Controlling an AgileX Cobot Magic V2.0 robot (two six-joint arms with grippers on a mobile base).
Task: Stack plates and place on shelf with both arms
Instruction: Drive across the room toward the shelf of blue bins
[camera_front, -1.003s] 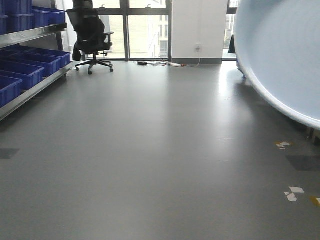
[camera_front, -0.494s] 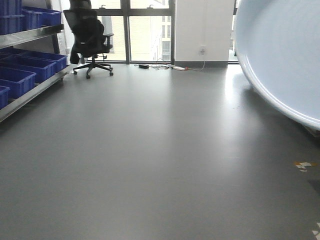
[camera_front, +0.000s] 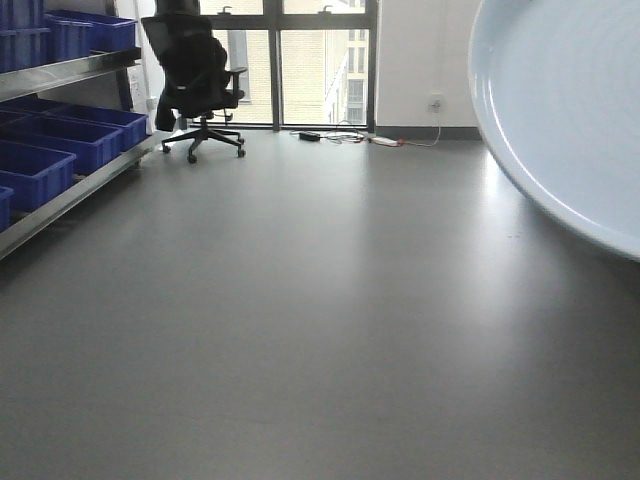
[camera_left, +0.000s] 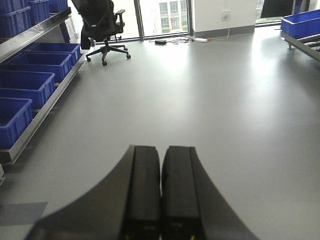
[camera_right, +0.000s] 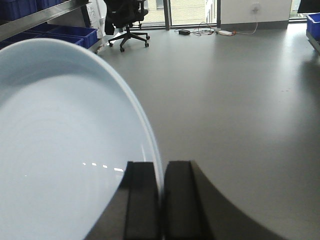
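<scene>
A large pale bluish-white plate (camera_right: 65, 150) fills the left of the right wrist view. My right gripper (camera_right: 162, 172) is shut on its rim and holds it up on edge in the air. The same plate (camera_front: 570, 100) fills the upper right of the front view. I cannot tell whether this is one plate or two stacked. My left gripper (camera_left: 160, 155) is shut and empty, held above the grey floor. The shelf (camera_front: 60, 70) with blue bins stands at the left.
A metal rack (camera_left: 35, 45) with several blue bins (camera_left: 25, 85) runs along the left. A black office chair (camera_front: 195, 75) stands by the windows at the back. Cables and a power strip (camera_front: 350, 137) lie on the floor by the wall. Another blue bin (camera_left: 302, 22) sits far right.
The view has turned: the chair, the windows and the floor marks have shifted right and the marks have left the frame. The plate stays at the upper right.
</scene>
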